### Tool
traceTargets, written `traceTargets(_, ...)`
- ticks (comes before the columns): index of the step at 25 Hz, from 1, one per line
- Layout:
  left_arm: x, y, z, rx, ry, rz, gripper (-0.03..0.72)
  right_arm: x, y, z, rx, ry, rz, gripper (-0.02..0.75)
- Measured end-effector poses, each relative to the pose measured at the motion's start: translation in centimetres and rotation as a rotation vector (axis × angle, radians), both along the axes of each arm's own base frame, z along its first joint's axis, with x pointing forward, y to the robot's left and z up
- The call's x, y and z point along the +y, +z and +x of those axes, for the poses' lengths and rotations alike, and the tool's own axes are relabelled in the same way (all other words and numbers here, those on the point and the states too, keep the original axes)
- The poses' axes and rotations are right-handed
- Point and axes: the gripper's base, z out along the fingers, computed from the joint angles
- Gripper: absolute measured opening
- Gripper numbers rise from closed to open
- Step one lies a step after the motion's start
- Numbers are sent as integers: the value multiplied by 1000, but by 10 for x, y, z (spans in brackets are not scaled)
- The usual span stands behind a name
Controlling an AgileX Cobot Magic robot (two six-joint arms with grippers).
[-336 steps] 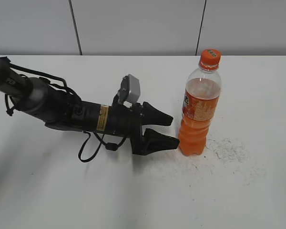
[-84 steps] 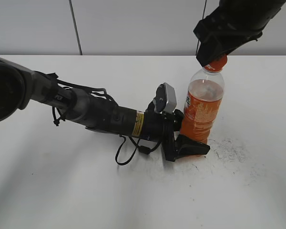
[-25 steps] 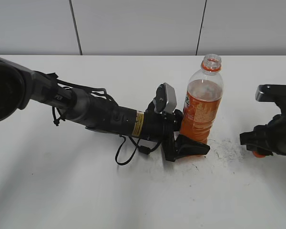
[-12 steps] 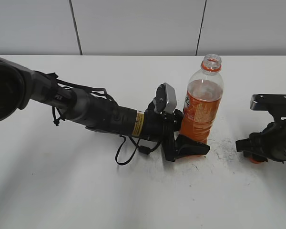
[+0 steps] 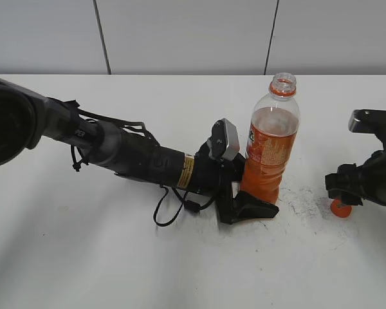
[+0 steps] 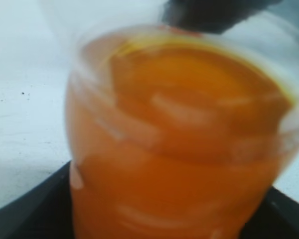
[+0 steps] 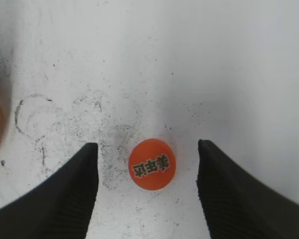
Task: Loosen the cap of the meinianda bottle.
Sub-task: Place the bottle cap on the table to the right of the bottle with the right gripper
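The meinianda bottle [image 5: 271, 138] stands upright on the white table, its mouth uncapped, orange neck ring showing. My left gripper [image 5: 251, 198] is open around the bottle's lower body; the left wrist view is filled with blurred orange drink [image 6: 179, 139]. The orange cap [image 5: 338, 206] lies on the table to the right of the bottle. In the right wrist view the cap [image 7: 152, 164] lies flat, printed top up, between the fingers of my right gripper [image 7: 147, 167], which is open and does not touch it. My right gripper [image 5: 341, 188] hovers just above the cap.
The white table [image 5: 116, 257] has grey scuff marks [image 5: 305, 196] right of the bottle. A grey panelled wall [image 5: 180, 32] runs behind the table's far edge. The left arm's body and cable [image 5: 135, 161] lie low across the table's middle-left.
My right gripper let go of the cap, which now lies on the table, and has risen a little. The bottle and left gripper have shifted slightly left.
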Motion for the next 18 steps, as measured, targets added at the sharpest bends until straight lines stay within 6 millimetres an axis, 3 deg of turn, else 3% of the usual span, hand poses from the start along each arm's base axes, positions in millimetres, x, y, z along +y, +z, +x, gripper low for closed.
traceTargets(8, 9, 5, 3, 16, -35, 59, 664, 0, 19, -3, -53, 3, 12, 461)
traceTargets(18, 24, 23, 12, -24, -54, 206, 664, 0, 24, -4, -64, 4, 15, 461)
